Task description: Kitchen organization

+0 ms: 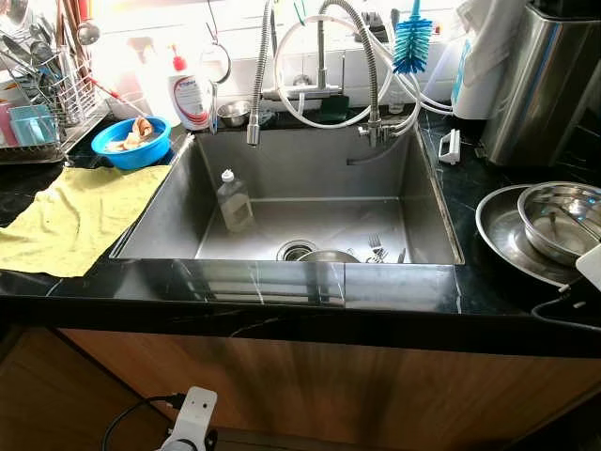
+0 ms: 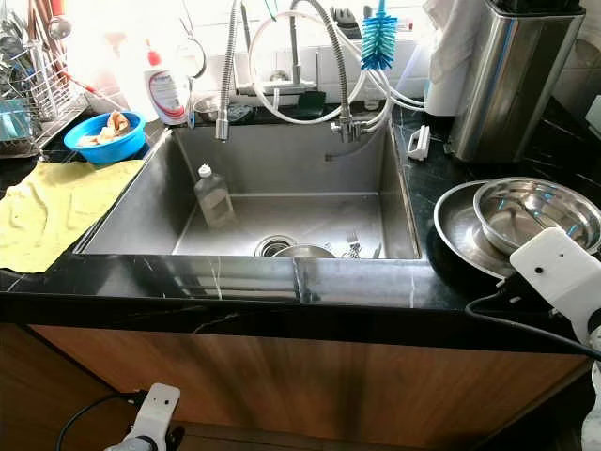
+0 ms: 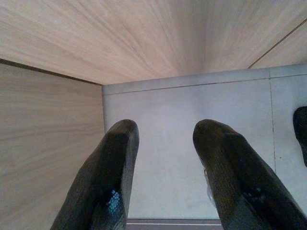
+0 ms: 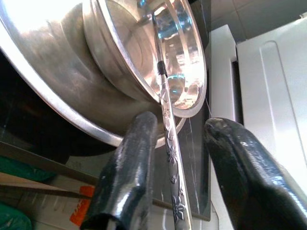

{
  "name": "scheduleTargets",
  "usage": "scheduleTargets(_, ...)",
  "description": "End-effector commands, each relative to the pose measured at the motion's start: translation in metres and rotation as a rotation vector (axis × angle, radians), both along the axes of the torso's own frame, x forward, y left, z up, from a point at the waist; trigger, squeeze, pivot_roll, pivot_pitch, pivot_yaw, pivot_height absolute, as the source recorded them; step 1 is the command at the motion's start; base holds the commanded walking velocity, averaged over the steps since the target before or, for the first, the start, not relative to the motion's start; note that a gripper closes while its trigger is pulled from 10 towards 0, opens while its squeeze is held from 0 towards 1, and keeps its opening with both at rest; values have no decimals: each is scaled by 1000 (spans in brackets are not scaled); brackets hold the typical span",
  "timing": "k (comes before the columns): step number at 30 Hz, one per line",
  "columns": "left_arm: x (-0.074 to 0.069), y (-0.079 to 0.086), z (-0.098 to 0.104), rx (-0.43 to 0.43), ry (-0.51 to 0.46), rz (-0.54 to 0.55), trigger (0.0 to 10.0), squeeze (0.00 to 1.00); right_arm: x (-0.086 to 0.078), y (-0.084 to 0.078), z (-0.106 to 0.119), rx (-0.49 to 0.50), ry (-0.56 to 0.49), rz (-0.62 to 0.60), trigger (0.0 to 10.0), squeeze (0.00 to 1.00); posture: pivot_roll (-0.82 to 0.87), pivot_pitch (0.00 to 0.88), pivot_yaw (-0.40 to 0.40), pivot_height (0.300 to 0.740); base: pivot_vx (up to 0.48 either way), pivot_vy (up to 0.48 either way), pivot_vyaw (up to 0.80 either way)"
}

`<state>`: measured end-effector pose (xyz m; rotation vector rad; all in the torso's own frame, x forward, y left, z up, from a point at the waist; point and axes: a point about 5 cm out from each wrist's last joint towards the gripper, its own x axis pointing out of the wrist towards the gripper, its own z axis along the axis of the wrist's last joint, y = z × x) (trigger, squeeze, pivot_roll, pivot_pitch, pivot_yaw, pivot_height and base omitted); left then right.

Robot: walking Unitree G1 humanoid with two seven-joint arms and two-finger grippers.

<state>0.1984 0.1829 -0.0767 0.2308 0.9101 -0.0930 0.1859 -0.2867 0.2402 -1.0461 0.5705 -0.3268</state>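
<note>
The right gripper (image 4: 175, 167) has its two black fingers apart, and a thin patterned metal handle (image 4: 171, 158) runs up between them without clearly touching either. The handle leans into a shiny steel bowl (image 4: 144, 52), which sits inside a wider steel basin (image 4: 43, 76) on the black counter (image 1: 282, 287) to the right of the sink (image 1: 178, 202). From the head views the right wrist's white housing (image 2: 554, 268) hovers just at the near rim of that basin.

The left gripper (image 3: 165, 172) hangs low in front of the wooden cabinet (image 1: 329, 385), fingers apart and holding nothing, pointing at a grey floor.

In the sink lie a clear bottle (image 1: 234, 200) standing near the left wall, a small bowl (image 1: 327, 256) by the drain, and forks (image 1: 376, 249) beside it. A yellow cloth (image 1: 80, 216) is spread left of the sink, with a blue bowl (image 1: 131, 143) behind it and a blue brush (image 1: 411, 39) hanging by the tap hoses
</note>
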Motion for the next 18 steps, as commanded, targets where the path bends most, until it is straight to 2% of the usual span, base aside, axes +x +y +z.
scheduleTargets(1, -3, 3, -1, 16, 12, -19, 10000, 0, 0, 4, 4, -16, -12, 18, 0, 0, -250, 0, 91, 740, 0, 0, 0)
scheduleTargets(6, -3, 3, -1, 15, 14, -20, 10000, 0, -1, 2, 3, -55, 1, 9, 0, 0, -248, 0, 91, 740, 0, 0, 0)
scheduleTargets(18, -3, 3, -1, 15, 14, -20, 10000, 0, 2, 6, 3, -36, -17, 17, 0, 0, -248, 0, 92, 740, 0, 0, 0)
